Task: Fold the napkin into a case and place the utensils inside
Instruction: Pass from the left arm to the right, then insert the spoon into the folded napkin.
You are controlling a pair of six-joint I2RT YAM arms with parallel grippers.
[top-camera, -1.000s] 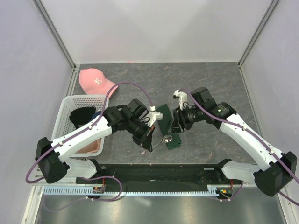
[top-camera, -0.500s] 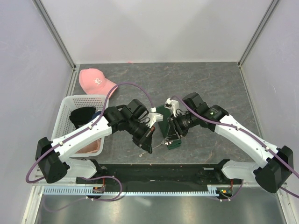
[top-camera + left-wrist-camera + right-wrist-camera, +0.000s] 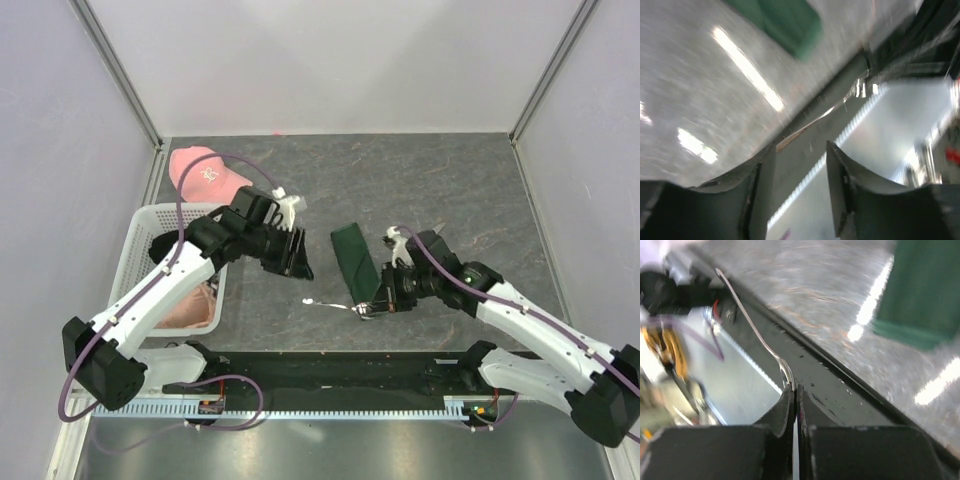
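Got my right gripper clamped on a utensil, left gripper open and empty; next I thread it into the case.

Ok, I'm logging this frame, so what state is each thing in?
Dark green cloth case: folded narrow, lying flat.
Silver metal utensil: gripped at one end.
Right claw: shut on the utensil.
Left claw: open, empty.
White plastic basket: upright.

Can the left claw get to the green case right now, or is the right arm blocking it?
Probably yes. The left claw hangs open beside the case with nothing between them. The right claw, shut on a utensil, crowds only the case's near end.
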